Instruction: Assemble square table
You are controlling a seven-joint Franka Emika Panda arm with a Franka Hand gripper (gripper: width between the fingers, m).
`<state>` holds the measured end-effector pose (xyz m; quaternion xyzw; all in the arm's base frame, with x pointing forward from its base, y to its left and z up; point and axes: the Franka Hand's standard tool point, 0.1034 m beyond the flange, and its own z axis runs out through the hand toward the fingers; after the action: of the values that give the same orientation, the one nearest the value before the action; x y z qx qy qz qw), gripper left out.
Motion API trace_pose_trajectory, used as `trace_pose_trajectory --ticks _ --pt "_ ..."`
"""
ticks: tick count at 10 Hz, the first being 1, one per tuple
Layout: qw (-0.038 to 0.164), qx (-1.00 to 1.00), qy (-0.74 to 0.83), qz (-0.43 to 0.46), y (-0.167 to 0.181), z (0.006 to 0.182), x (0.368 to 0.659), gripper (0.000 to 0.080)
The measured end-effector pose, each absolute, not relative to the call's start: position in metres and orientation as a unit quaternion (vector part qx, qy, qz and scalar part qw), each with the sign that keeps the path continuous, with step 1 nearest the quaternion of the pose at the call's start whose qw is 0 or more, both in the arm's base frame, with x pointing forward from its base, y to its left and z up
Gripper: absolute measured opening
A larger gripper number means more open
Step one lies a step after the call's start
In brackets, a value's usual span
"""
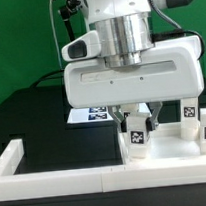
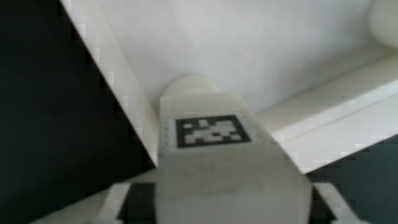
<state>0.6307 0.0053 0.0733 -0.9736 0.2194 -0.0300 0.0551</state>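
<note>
A robotics lab: green backdrop behind the gripper, black table below, marker board nearby.

we see one short white leg standing upright under the arm, a black-and-white tag on its face. in the wrist view the same leg fills the middle — rounded at its far end, tag square on its flat side. under it lies the white square top, its raised rim running past the leg; whether the two touch we cannot tell. at the exterior view's right, more tagged white parts stand just beside the leg — their shapes partly hidden.
</note>
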Motion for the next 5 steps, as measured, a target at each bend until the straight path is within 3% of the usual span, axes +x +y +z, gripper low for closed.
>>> trace_pose_trajectory --ticks 3,5 --pt "0.058 -0.93 0.363 -0.021 0.0024 0.0721 0.6304 0.0297" --pt "0.082 -0.829 0.553 -0.007 0.0006 0.0699 0.6273 0.0297"
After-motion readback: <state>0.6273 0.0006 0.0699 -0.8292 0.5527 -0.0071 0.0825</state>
